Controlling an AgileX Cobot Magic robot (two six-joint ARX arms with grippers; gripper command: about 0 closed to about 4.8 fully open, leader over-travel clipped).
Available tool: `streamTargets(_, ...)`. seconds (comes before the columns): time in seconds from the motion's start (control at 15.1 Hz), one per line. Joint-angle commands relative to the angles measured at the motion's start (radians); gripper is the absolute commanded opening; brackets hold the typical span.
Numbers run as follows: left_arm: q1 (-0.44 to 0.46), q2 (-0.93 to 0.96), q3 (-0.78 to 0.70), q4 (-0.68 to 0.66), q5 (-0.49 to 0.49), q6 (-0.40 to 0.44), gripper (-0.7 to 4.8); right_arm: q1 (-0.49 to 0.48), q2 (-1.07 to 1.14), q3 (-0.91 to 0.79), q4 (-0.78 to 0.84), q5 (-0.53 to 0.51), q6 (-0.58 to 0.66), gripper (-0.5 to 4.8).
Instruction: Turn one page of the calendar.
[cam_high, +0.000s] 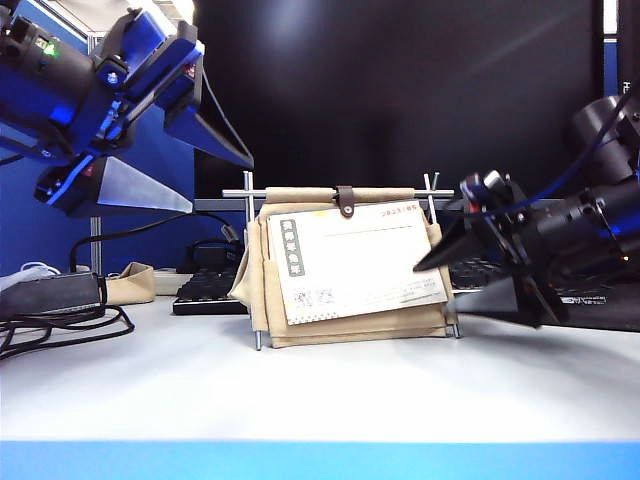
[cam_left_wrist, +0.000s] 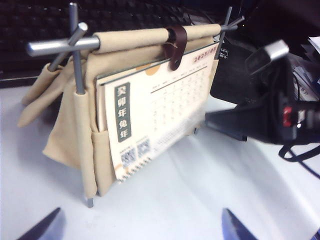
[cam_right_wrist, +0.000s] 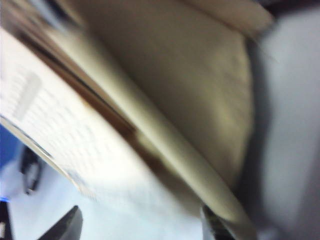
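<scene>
Reaching toward calendar page edge with right gripper, jaws spread, empty.
Hovering upper left (well clear): left gripper, likewise wide, holding nothing.

We saw the small desk calendar wrapped in matt beige canvas, soft and creased, slung over thin brushed-silver metal rods that caught a dull shine. A smooth brown leather strap with a small stud looped over the top rod. The white front page looked like plain matt paper. The white table was smooth, faintly glossy. The left gripper showed glossy blue plastic with pale, satin fingers; the right gripper looked matt black.
</scene>
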Motion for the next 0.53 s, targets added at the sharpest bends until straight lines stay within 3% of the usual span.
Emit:
streamTargets(0.07,0.000,-0.002,0.005,0.007,0.005,-0.001,4.06,0.000,-0.003,0.003,0.111,-0.046,0.087,3.06)
streamTargets(0.26,0.000,-0.002,0.005,0.008,0.001,-0.001,4.06,0.000,-0.003,0.003,0.117,-0.146,0.127,3.05)
streamTargets(0.4,0.000,-0.002,0.005,0.008,-0.006,0.001,4.06,0.001,-0.003,0.001,0.090,-0.220,0.127,2.35)
streamTargets(0.53,0.000,-0.002,0.005,0.008,-0.037,0.003,4.06,0.003,-0.003,0.000,0.082,-0.274,0.118,2.29)
